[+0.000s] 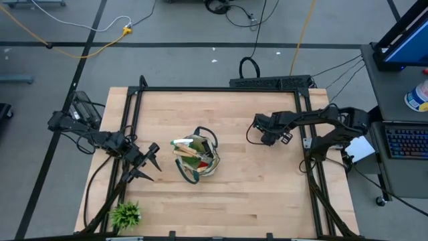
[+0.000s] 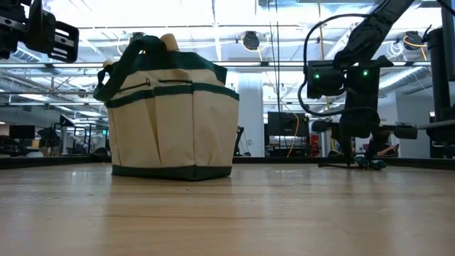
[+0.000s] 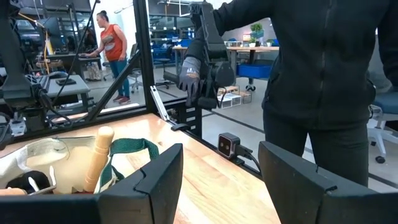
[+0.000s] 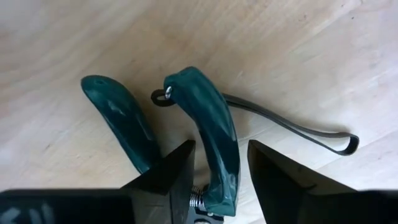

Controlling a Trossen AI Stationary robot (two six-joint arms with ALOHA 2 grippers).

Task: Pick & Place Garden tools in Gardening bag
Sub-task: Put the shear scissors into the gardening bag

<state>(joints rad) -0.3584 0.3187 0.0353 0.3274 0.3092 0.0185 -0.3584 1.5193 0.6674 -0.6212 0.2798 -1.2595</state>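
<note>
Shears (image 4: 208, 149) are the tool in hand now, but take the scene from the largest thing down. A pale wooden table (image 1: 221, 194) carries everything. Near its middle stands the beige gardening bag (image 1: 196, 158) with green trim, already holding a wooden-handled tool (image 3: 97, 157) and other pieces whose kind I cannot make out. At the table's near left corner sits a small spiky plant (image 1: 125, 214), which is no part of the job.

Left end effector (image 1: 148, 164) hangs just to the left of the bag, its fingers spread wide with nothing between them; in its wrist view a person in dark clothes stands beyond the table edge. Right end effector (image 1: 271, 134) is over the right part of the table, well apart from the bag. Its wrist view looks straight down on the shears: two dark green handles curve away from the fingers, and one handle lies in the gap between the spread fingers (image 4: 163, 177), which do not look pressed on it yet. A thin dark strap (image 4: 298, 132) trails off from the handle end across the wood.

My judgement: the right arm is the one to take the shears, closing on that handle, and the bag lies to its left across open table.
</note>
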